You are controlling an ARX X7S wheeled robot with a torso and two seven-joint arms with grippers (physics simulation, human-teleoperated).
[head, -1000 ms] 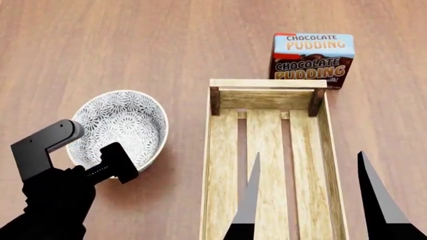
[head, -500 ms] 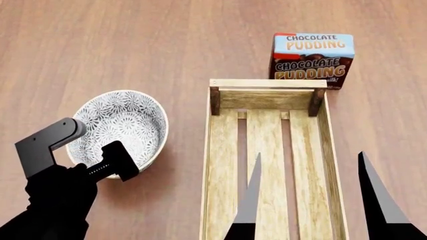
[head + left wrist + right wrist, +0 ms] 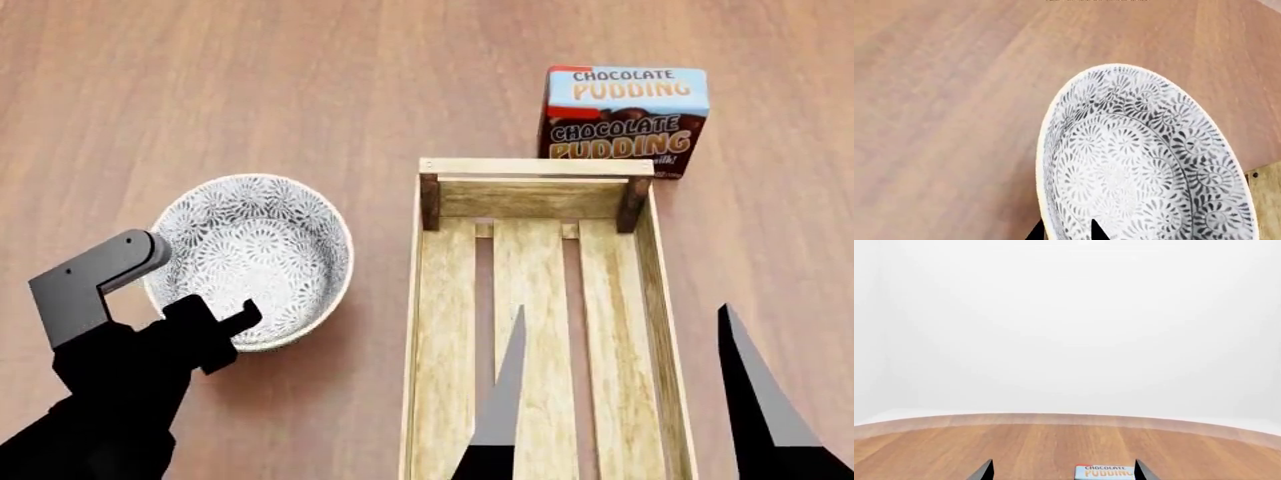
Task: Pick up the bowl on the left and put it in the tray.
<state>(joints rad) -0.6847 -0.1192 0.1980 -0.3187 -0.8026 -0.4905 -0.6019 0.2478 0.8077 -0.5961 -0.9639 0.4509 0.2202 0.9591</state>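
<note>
Left gripper point(image 3: 220, 335) jaws now pinch the bowl point(image 3: 251, 258) rim; bowl has shifted and tilted, so lifting has probably begun. Tray point(image 3: 441, 300) empty. Right gripper point(image 3: 621, 400) jaws wide, idle.

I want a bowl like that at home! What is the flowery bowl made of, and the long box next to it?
The bowl looks like glazed ceramic: white with a dense grey-black flower print inside and a smooth pale rim, though a render can't prove it. The tray looks like light, unpainted wood: you can see grain lines, separate slats and darker corner posts.
</note>
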